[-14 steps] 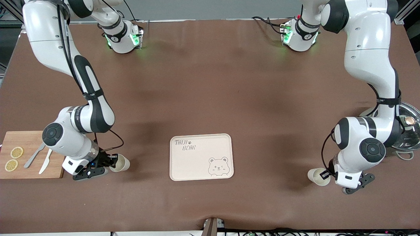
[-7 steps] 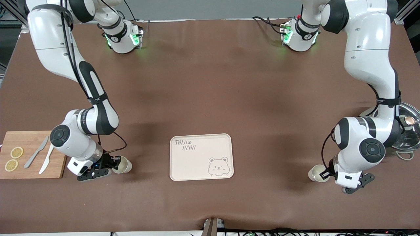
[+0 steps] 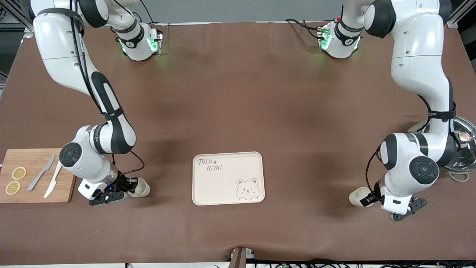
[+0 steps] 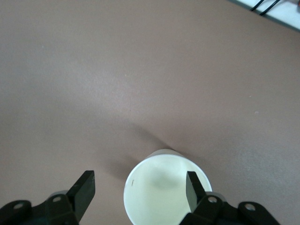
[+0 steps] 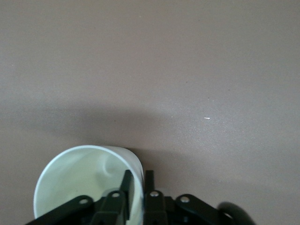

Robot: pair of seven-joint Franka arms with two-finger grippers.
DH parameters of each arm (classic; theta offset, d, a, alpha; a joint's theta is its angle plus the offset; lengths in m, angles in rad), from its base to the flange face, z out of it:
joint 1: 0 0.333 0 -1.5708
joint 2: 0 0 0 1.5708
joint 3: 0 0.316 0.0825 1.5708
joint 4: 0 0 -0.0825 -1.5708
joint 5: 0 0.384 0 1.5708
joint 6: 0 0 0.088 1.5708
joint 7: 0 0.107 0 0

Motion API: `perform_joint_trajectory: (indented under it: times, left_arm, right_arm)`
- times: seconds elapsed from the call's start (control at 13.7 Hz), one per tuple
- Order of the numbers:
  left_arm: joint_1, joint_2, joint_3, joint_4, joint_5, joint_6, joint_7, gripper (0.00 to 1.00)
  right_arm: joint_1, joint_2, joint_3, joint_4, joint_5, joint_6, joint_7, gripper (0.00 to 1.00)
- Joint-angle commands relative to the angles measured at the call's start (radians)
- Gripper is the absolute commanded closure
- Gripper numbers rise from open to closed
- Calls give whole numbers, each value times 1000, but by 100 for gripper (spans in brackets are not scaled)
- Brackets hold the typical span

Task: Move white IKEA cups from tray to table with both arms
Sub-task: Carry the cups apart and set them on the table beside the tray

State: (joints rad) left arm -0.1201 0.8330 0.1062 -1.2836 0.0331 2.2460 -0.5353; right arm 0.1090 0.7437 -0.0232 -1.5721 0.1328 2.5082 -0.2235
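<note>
Your counter now carries both cups, and the tray, sitting toward the front edge about midway along it, is bare. So the carrying looks done; what you have left, I judge, is letting go cleanly and pulling both arms away.

The left arm's cup stands upright on the counter toward the left arm's end, near the front edge. The left claw is released: its fingers stand spread, one clear of the rim and the other close beside it. The right arm's cup stands upright toward the right arm's end, between the tray and the cutting board. The right claw is only barely parted, one finger inside the rim and one outside with the wall between them; whether it pinches or has just slackened, you cannot tell.

Against the earlier frames, you see both cups come from tilted in the air to standing flat, the left claw go from clenched to spread, and the right claw settle slightly toward the tray.
</note>
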Motion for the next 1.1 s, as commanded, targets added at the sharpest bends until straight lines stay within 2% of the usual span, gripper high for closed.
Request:
perform_joint_trajectory:
  times: [0.0,0.22,0.37,0.59,0.73,1.02]
  left_arm:
    - [8,-51,-5,-14,16,-2,52,0]
    - [7,-106,-10,-16,19,-43,77,0]
    - [8,-153,-13,-17,5,-95,157,0]
    - [23,-225,-19,-16,-1,-201,299,0]
    - [36,-270,-20,-17,-60,-262,407,0]
    - [39,-366,-19,-20,-62,-405,439,0]
  right_arm:
    - [-14,-6,11,-3,-2,6,-10,0]
    - [-15,-10,11,21,-2,-8,-5,0]
    - [-17,-17,11,36,-4,-43,-4,0]
    - [-18,-26,9,98,-4,-175,3,0]
    - [-15,-41,9,124,-4,-276,9,0]
    - [-14,-154,-6,129,-5,-475,42,0]
